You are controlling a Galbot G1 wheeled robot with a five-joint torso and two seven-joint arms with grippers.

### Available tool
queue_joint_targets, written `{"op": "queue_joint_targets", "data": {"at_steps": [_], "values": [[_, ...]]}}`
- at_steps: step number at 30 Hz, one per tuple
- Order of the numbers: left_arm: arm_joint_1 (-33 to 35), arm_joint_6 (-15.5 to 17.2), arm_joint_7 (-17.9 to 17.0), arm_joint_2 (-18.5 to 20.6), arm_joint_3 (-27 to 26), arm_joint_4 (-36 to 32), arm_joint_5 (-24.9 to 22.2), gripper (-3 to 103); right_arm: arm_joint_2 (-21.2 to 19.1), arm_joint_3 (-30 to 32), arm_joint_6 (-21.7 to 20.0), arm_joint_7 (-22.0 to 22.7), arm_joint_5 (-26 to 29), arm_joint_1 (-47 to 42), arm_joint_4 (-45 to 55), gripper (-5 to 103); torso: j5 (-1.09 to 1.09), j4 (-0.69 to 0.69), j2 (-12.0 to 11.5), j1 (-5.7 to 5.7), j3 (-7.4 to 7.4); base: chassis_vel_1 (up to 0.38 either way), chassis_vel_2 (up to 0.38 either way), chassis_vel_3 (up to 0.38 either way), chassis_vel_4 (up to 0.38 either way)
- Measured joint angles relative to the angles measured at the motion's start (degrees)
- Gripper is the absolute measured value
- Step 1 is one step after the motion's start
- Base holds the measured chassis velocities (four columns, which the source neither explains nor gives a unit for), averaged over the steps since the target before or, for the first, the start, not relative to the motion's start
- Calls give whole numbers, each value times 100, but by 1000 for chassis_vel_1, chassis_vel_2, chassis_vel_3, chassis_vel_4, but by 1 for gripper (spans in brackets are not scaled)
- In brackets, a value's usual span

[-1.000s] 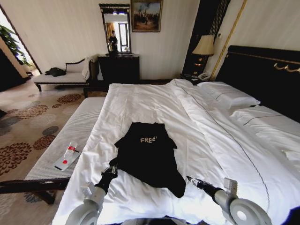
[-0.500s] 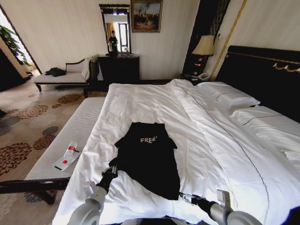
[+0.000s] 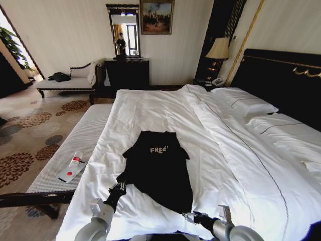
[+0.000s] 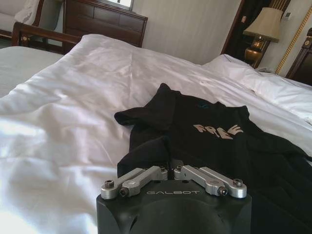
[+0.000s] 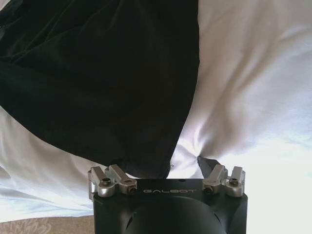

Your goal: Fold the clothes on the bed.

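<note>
The clothes are one black T-shirt (image 3: 158, 170) with white "FREE" lettering, lying flat on the white duvet of the bed (image 3: 150, 105), collar towards the far side. My left gripper (image 3: 119, 186) sits at the shirt's near left edge. In the left wrist view it (image 4: 170, 168) is shut, with bunched black fabric (image 4: 204, 141) at its tips. My right gripper (image 3: 189, 217) is at the near right hem corner. In the right wrist view it (image 5: 165, 168) stands open, the hem of the shirt (image 5: 97, 73) between its fingers, one fingertip (image 5: 207, 163) on the duvet.
A pale cushioned bench (image 3: 85, 135) runs along the bed's left side and carries a white bottle (image 3: 72, 165). Pillows (image 3: 246, 103) and the dark headboard (image 3: 281, 75) are at the right. A lamp (image 3: 218, 50) stands on a nightstand beyond.
My right arm has drawn back towards the bed's near edge and to the left, reaching the shirt's near right hem. My left gripper has shifted slightly nearer. The near hem has changed shape.
</note>
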Motion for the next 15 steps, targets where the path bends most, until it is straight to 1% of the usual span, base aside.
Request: {"op": "queue_joint_targets", "data": {"at_steps": [1,2,5,7,10,11,12,13,14,15], "values": [[21,-1,0,1,-5,-4,10,1,-3,1,7,-4,7,4,-1,78,0,0,0,0,0,0,0,0,0],[21,-1,0,1,-5,-4,10,1,-3,1,7,-4,7,4,-1,78,0,0,0,0,0,0,0,0,0],[100,-15,17,-3,-10,-4,76,1,-3,35,19,-8,44,-10,37,61,1,1,0,0,0,0,0,0,0],[111,-20,23,-8,-7,-1,90,1,6,44,19,-5,55,-16,57,61,1,2,0,0,0,0,0,0,0],[150,-34,38,-24,-5,9,120,1,118,125,-41,121,234,-48,172,45,2,2,0,0,0,0,0,0,0],[150,-34,38,-24,-5,9,120,1,118,125,-41,121,234,-48,172,45,2,2,0,0,0,0,0,0,0],[160,-37,41,-24,-8,9,120,1,138,138,-56,154,271,-60,197,40,2,2,0,0,0,0,0,0,0],[167,-40,43,-24,-12,9,120,1,154,149,-66,185,295,-76,221,40,2,2,0,0,0,0,0,0,0],[194,-52,55,-24,-23,9,122,1,183,167,-87,250,318,-116,273,29,2,2,0,0,0,0,0,0,0],[204,-58,59,-23,-27,9,127,1,190,177,-97,263,323,-139,294,24,2,2,0,0,0,0,0,0,0]]}}
